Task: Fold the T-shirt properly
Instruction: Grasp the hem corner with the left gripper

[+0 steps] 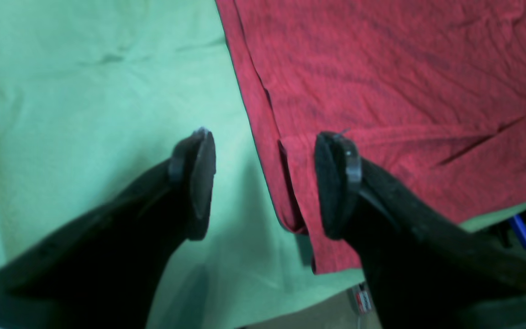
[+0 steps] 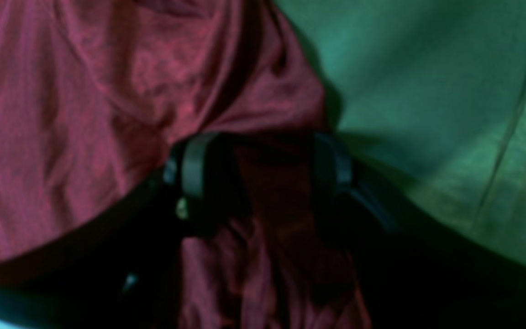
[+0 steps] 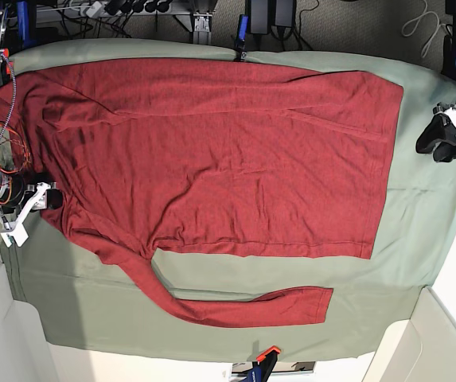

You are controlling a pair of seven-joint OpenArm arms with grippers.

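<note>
Risk: right end effector (image 2: 258,183) part open over T-shirt (image 3: 212,151) shoulder bunch; left end effector (image 1: 263,183) wide by hem, so pulling skews cloth.

A table draped in a sage-green cloth (image 3: 418,231) is seen from above, the cloth faintly creased and reaching every edge. A large dark red, thin knit T-shirt with long sleeves (image 3: 212,151) is spread flat on it, covering most of the surface from the left edge almost to the right edge. One sleeve (image 3: 235,306) is laid along the near edge, apart from the body hem.
</note>
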